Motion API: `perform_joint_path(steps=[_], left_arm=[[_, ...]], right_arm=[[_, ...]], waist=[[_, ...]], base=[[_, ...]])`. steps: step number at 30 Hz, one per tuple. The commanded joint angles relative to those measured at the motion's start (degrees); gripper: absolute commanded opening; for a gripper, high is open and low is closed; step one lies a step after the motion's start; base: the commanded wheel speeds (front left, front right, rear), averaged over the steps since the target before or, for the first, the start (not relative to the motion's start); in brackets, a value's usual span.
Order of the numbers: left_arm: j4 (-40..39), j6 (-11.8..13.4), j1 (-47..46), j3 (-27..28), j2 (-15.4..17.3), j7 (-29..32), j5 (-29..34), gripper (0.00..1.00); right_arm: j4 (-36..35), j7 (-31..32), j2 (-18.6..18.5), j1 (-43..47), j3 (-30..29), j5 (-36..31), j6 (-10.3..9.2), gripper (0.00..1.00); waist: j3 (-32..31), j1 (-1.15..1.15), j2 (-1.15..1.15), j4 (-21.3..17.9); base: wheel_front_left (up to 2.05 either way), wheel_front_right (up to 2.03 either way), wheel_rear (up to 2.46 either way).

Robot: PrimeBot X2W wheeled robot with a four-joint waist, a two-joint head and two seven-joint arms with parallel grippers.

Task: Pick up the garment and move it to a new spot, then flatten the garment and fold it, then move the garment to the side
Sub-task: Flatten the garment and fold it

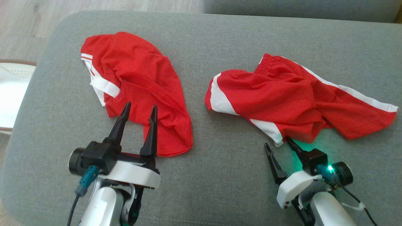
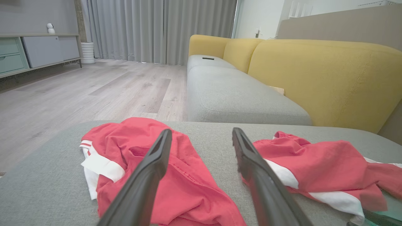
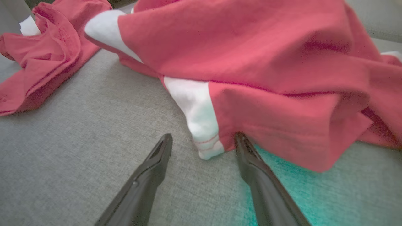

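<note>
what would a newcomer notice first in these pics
Two crumpled red garments with white stripes lie apart on the grey cushion: the left garment and the right garment. The open left gripper points at the near part of the left garment. The open right gripper points at a white-striped corner of the right garment, with a green light glowing on its wrist.
</note>
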Motion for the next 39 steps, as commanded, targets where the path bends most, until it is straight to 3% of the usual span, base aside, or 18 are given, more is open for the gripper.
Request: perform_joint_path(steps=[1, 2, 3, 5, 18, 28, 34, 35, 36, 39], left_arm=[[-1.64, 0.24, -2.38, 1.44, 0.06, -0.29, -0.05, 1.00], [-1.65, 0.27, -2.44, 1.41, 0.06, -0.29, -0.06, 1.00], [-1.66, 0.32, -2.49, 1.41, 0.06, -0.29, -0.07, 1.00], [-1.61, 0.43, -2.55, 1.47, 0.06, -0.29, -0.06, 1.00], [-0.86, 0.39, -1.93, 2.34, 0.05, -0.29, 0.31, 1.00], [-0.89, 0.18, -1.89, 1.96, 0.05, -0.29, 0.54, 1.00], [-0.47, -0.15, -2.44, 1.10, 0.05, -0.29, 0.55, 1.00], [-0.40, -0.22, -2.55, 0.95, 0.05, -0.29, 0.54, 1.00], [-0.34, -0.29, -2.65, 0.82, 0.05, -0.29, 0.56, 1.00], [-0.06, -0.56, -2.83, 0.59, 0.05, -0.29, 0.64, 1.00]], right_arm=[[-1.07, 0.20, -0.21, -2.41, 1.22, -0.16, -0.04, 1.00], [-0.26, 0.42, -0.21, -2.80, 1.51, 0.18, -0.04, 1.00], [0.46, 0.57, -0.21, -3.21, 1.83, 0.61, -0.04, 0.52], [1.68, 0.42, -0.21, -4.15, 2.23, 0.39, -0.04, 0.00], [1.35, -1.77, -0.33, -3.11, -3.58, -2.25, -0.04, 0.00], [-4.84, 3.59, -6.17, 1.98, -10.79, -4.16, -0.04, 0.00], [-8.42, 6.65, -5.92, 3.63, -15.63, -4.90, -0.04, 0.00], [-9.04, 6.74, -5.60, 3.71, -15.92, -5.10, -0.04, 0.75], [-9.52, 6.91, -5.09, 3.78, -16.18, -5.18, -0.04, 1.00], [-11.13, 6.51, -3.77, 4.08, -16.26, -5.19, -0.04, 1.00]], waist=[[0.13, 0.00, 0.00, 0.08], [0.20, 0.00, 0.00, 0.11], [0.28, 0.00, 0.00, 0.07], [0.34, 0.00, 0.00, -0.16], [-1.84, 0.00, 0.00, -7.14], [-2.49, 0.00, 0.00, -13.11], [-1.93, 0.00, 0.00, -14.51], [-1.79, 0.00, 0.00, -14.64], [-1.68, 0.00, 0.00, -14.76], [-1.57, 0.00, 0.00, -15.14]], base=[[0.00, 0.00, 0.00], [0.00, 0.00, 0.00], [0.00, 0.00, 0.00], [0.00, 0.00, 0.00], [0.00, 0.00, 0.00], [0.00, 0.00, 0.00], [0.00, 0.00, 0.00], [0.00, 0.00, 0.00], [0.00, 0.00, 0.00], [0.00, 0.00, 0.00]])
